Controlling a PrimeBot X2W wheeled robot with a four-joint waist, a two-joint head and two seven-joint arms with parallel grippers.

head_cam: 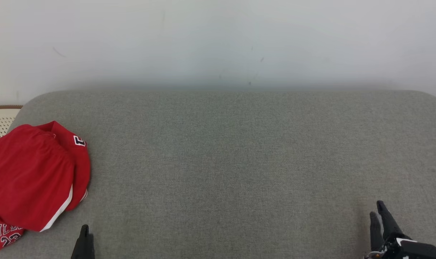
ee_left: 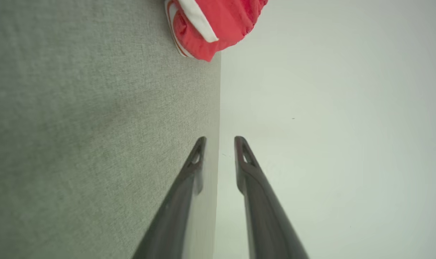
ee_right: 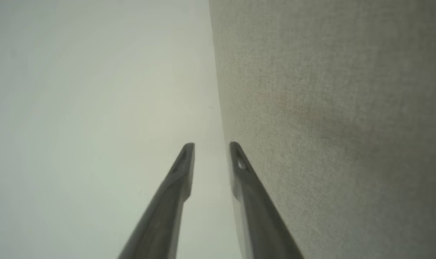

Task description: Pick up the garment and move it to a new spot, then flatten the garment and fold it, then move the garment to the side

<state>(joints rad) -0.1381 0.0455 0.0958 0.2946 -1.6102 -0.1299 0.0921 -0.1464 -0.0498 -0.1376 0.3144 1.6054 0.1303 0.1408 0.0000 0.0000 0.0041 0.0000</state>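
Lower left, the garment (head_cam: 31,176) looks soft and light, likely best pinched at its white hem (head_cam: 58,212); left pincer (ee_left: 219,138) and right pincer (ee_right: 211,144) stand slightly parted, empty.

The soft red jersey garment (head_cam: 31,176), ahead and to the left of the left gripper (ee_left: 220,140), carries a white edge stripe, white lettering and a small black-and-white patch. The left gripper and the right gripper (head_cam: 376,209) have dark, near-black fingers (ee_right: 167,201); white marks the right one's body. The padded cloth surface (head_cam: 239,162) beneath them is a flecked grey weave. Past both grippers, the smooth wall (head_cam: 218,43) is pale off-white with faint dark specks.
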